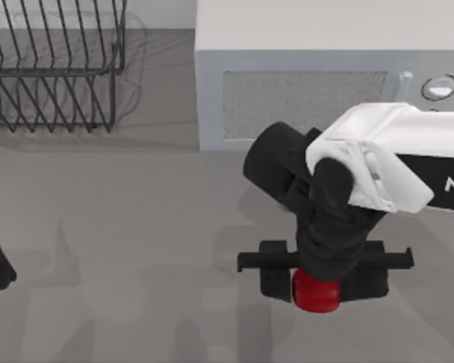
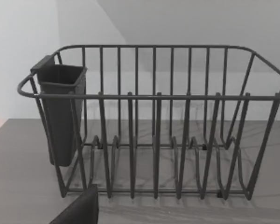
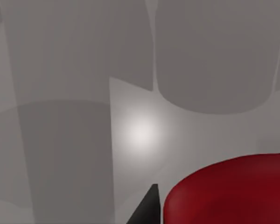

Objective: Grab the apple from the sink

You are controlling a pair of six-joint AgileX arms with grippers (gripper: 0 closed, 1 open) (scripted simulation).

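Not much to read here, honestly. The only lettering is on the right arm [image 1: 408, 170]: white characters on the black band of its white casing, at the top view's right edge. What's visible looks like an "A" followed by part of a round letter, maybe a "C" or "G", and the rest is cut off by the frame, so no full word can be made out. The microwave [image 1: 303, 83] by the counter's back edge has a round dial near its right end, but no numbers or marks on it are legible. The dish rack [image 2: 154, 121] and its dark cup carry no labels.
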